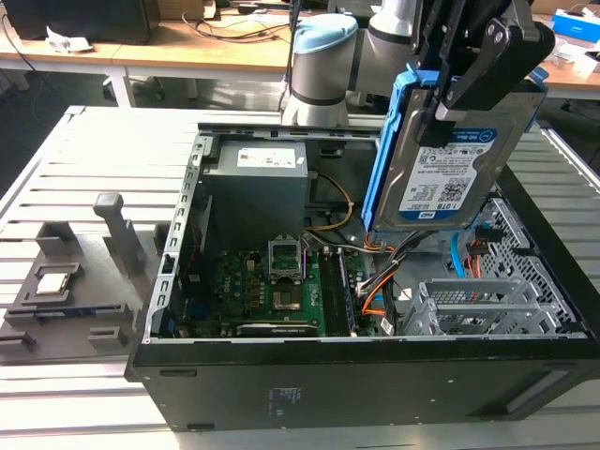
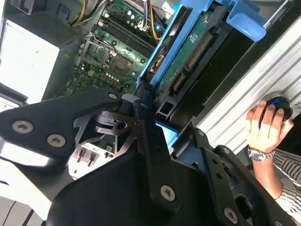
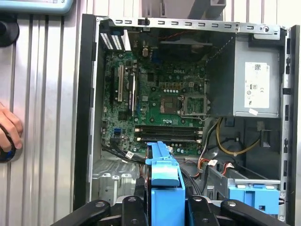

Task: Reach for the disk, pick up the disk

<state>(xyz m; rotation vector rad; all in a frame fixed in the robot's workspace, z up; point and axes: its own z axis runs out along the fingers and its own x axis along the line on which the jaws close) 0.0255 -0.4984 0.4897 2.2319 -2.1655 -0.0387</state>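
Exterior view – gripper: black gripper point(image 1: 441, 103) clamped on the top edge of the disk point(image 1: 448, 169), fingers pressed against both faces, jaws narrow, holding it.
Exterior view – disk: silver drive with white-and-blue label and blue side rails, hanging upright and a bit tilted, lifted clear above the open computer case point(image 1: 356, 380), over the case's drive-bay side on the exterior view's right.
Exterior view – case: lying on its side on the slatted metal table point(image 1: 56, 169), lid off; green motherboard point(image 1: 272, 291), grey power supply point(image 1: 258, 183) and metal drive cage point(image 1: 487, 305) exposed.
Exterior view – fixture: grey fixture point(image 1: 75, 281) on the exterior view's left of the case, a small square chip point(image 1: 52, 281) sitting in it.
Second wrist view – gripper: black linkage and finger point(image 2: 155, 150) run up to the disk point(image 2: 188, 61); drive seen edge-on, circuit-board underside and blue rail showing, motherboard point(image 2: 117, 52) beneath.
Second wrist view – person: a hand point(image 2: 265, 127) with a wristwatch rests on a dark round object point(image 2: 280, 106) on the table beside the case.
First wrist view – disk: blue rail of the disk point(image 3: 164, 183) sits between the black fingers point(image 3: 134, 209) – gripped, above the open case point(image 3: 87, 117).
First wrist view – case interior: motherboard point(image 3: 160, 103), power supply point(image 3: 256, 84), a blue bracket point(image 3: 254, 195) in the bay.
First wrist view – person: hand point(image 3: 9, 129) at the table edge, well apart from the case.
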